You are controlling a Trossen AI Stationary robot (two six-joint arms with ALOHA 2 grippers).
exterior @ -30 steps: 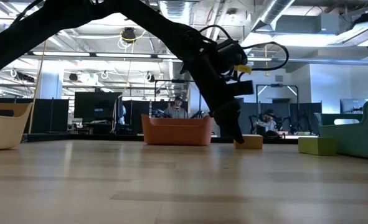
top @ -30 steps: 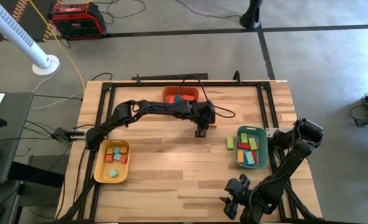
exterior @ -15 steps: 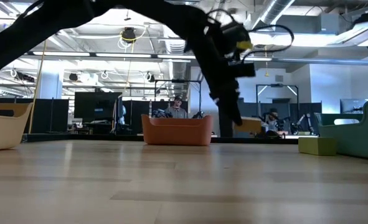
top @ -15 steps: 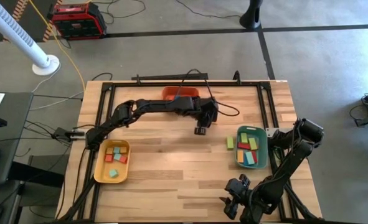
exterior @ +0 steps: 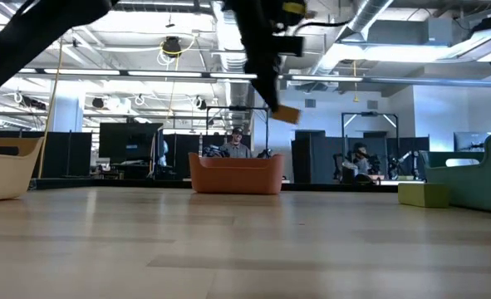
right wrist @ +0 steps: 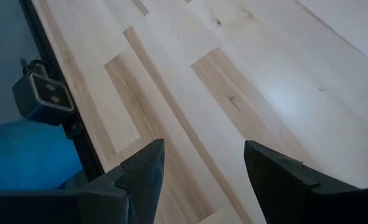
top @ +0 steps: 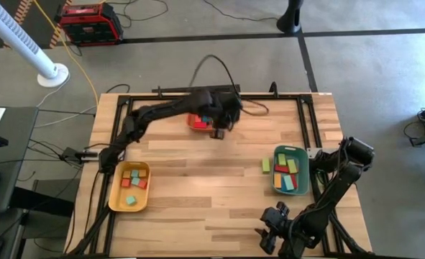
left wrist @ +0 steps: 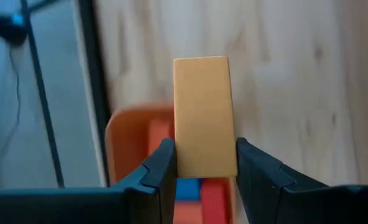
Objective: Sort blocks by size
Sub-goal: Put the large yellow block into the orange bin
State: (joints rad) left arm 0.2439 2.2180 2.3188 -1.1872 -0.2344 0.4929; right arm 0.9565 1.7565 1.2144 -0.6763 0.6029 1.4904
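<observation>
My left gripper is raised over the near right edge of the orange tray at the table's far middle, shut on a tan bar block. The low view shows that block high above the tabletop. Red and blue blocks lie in the orange tray below it. My right gripper waits open at the near right edge, nothing between its fingers. My left gripper pinches the tan block by its two long sides between its two fingers, at the end nearest the wrist. The fingers slant down and run along the block, which sticks out past the fingertips. It hangs clear of table and tray.
A yellow tray holding several blocks sits at the near left. A green tray with several blocks stands at the right, and one green block lies on the table against its left side. Bare wood lies between the trays.
My left gripper has risen from the table's middle with the tan block and swung toward the far left, over the orange tray, tipping steeper. The block, which lay on the table a second ago, is lifted well clear.
</observation>
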